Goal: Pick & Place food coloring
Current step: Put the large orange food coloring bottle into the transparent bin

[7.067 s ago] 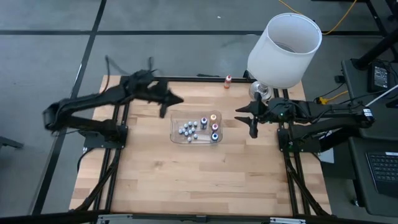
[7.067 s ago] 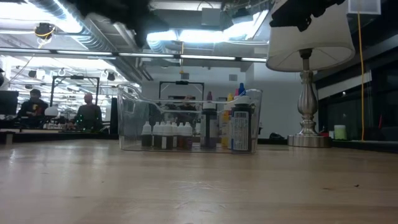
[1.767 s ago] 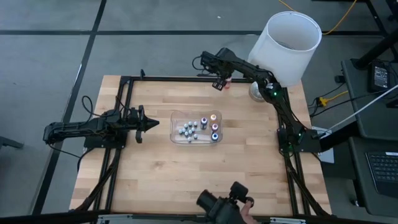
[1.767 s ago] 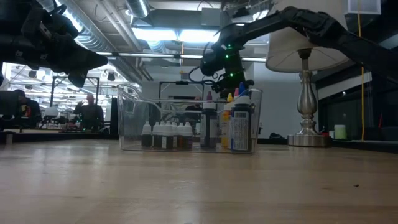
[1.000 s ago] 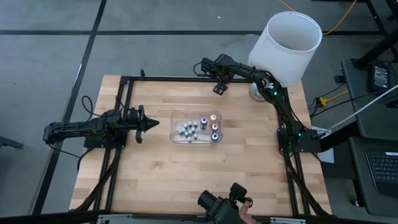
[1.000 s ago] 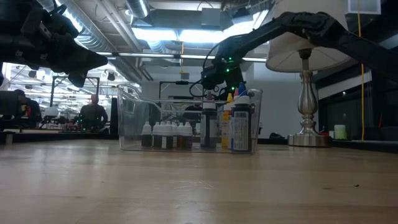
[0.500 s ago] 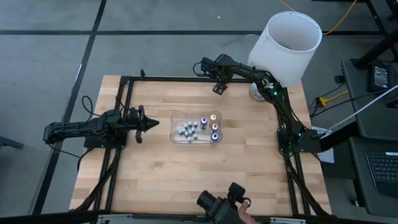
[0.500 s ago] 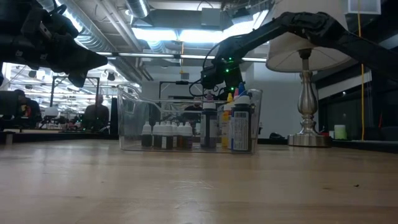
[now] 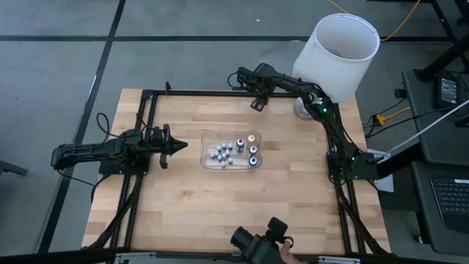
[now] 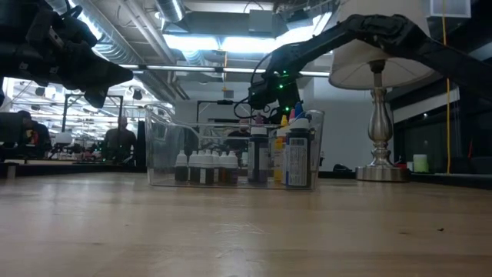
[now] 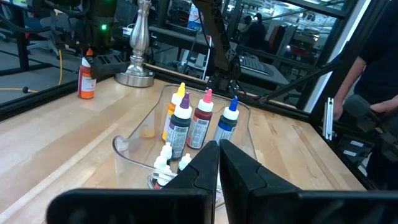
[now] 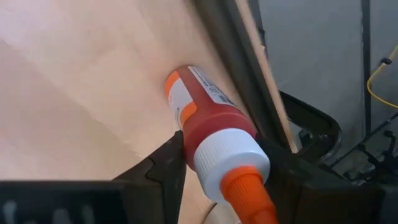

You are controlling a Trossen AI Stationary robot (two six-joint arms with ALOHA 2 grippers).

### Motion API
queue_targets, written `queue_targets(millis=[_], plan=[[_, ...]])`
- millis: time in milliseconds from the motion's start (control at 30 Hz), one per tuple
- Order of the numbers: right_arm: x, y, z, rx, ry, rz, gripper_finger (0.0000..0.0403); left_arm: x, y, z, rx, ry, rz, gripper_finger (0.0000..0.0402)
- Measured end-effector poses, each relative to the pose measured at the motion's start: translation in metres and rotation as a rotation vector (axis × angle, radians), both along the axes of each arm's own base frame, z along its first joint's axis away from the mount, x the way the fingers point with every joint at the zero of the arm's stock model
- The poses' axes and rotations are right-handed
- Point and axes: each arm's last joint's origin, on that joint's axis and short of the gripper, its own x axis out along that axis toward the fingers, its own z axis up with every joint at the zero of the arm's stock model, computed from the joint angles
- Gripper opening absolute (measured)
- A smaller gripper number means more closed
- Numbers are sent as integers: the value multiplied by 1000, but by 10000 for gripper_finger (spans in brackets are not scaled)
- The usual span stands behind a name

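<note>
Right wrist view: right tool now has a finger on each side of the orange-red food coloring bottle at the far edge of the surface, narrower than a second ago (closing in, firm grip not confirmed). Means pick is underway. Left tool shut, empty, parked left of the clear bin holding the other bottles. In high view the bottle is hidden under the right tool.

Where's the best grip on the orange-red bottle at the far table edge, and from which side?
Grip the orange-red bottle across its round upper body, just under the white cap; it narrows above that. It stands upright, so coming from above probably suits. The right gripper's fingers already straddle it there.
</note>
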Motion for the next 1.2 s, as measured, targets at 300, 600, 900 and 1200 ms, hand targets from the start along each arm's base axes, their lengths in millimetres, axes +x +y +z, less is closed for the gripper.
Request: queue_targets(millis=[300,600,900,1200], plan=[[11,29,31,-16,-75,63,155,0,0,0,0,0,0,9],[18,81,86,-75,-189,178,164,0,0,0,0,0,0,13],[17,158,156,-28,-373,463,158,0,0,0,0,0,0,9],[13,242,179,2,-378,760,157,0,0,0,0,0,0,11]])
